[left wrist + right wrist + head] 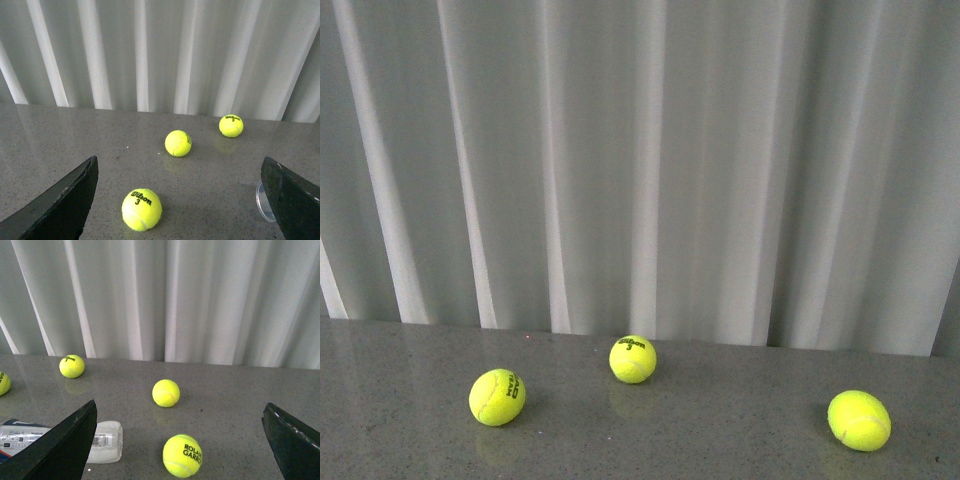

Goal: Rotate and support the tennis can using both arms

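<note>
Grey table (720, 440), white curtain (670, 150), tennis can (106, 440) lying flat by right gripper (180, 404)
Right and left gripper (178, 162) both spread, empty; can looks light, slick, squashy, grab mid-label gently

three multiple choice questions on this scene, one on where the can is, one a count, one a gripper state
1. Where is the tennis can in the right wrist view?
A) lying on the table beside a finger of the right gripper
B) upright between the fingers
C) lifted in the air

2. How many tennis balls show in the front view?
A) two
B) three
C) five

3. How is the left gripper?
A) open, empty
B) shut on a ball
C) shut on the can

Answers: 1 A, it lies flat, partly behind one black finger; 2 B, three yellow balls on the grey table; 3 A, its fingers stand wide apart.
</note>
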You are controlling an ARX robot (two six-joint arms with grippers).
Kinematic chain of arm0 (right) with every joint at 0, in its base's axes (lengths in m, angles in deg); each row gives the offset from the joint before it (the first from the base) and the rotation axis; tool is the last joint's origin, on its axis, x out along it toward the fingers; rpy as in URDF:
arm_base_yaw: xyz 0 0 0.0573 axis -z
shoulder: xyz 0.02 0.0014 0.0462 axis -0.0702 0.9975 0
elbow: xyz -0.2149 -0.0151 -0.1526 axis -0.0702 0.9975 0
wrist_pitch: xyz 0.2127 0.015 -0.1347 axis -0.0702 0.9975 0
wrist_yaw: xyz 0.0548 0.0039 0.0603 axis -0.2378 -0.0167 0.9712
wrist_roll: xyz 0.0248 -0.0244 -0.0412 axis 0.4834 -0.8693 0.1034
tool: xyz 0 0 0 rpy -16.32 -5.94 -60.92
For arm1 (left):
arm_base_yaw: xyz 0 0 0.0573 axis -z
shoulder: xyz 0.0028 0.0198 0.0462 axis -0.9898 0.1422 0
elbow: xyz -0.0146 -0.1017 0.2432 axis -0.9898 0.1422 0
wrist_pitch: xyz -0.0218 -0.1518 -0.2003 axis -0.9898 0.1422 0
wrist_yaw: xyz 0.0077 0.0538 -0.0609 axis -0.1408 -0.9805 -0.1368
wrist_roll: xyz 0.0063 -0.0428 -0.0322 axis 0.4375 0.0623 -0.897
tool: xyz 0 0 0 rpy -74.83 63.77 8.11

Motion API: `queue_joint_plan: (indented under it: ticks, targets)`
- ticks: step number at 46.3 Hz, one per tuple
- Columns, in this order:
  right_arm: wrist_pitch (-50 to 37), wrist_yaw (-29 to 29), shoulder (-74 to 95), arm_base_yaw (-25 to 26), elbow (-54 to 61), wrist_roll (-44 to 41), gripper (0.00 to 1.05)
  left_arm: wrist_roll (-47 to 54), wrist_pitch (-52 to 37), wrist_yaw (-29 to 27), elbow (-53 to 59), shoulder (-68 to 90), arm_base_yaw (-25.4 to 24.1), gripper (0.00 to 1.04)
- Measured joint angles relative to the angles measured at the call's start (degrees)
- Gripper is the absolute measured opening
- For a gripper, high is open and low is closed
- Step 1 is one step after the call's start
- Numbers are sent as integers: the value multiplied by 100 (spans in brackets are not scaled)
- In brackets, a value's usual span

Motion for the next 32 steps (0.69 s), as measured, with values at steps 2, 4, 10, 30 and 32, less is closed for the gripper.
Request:
queue_joint_plan:
  ticks: [2,4,10,30,32]
  targets:
    - [0,0,0,0,0,0,98,0,2,0,0,0,0,98]
    - [0,0,0,0,0,0,98,0,2,0,0,0,0,98]
    - [0,0,0,0,0,2,98,-603,887,-339,-361,675,92,98]
    - [0,-2,-9,0,0,0,98,-1552,-1873,3073,-1882,7073,-529,98]
    - [0,-2,-9,0,0,2,98,-1545,-1895,3272,-2022,7558,-525,98]
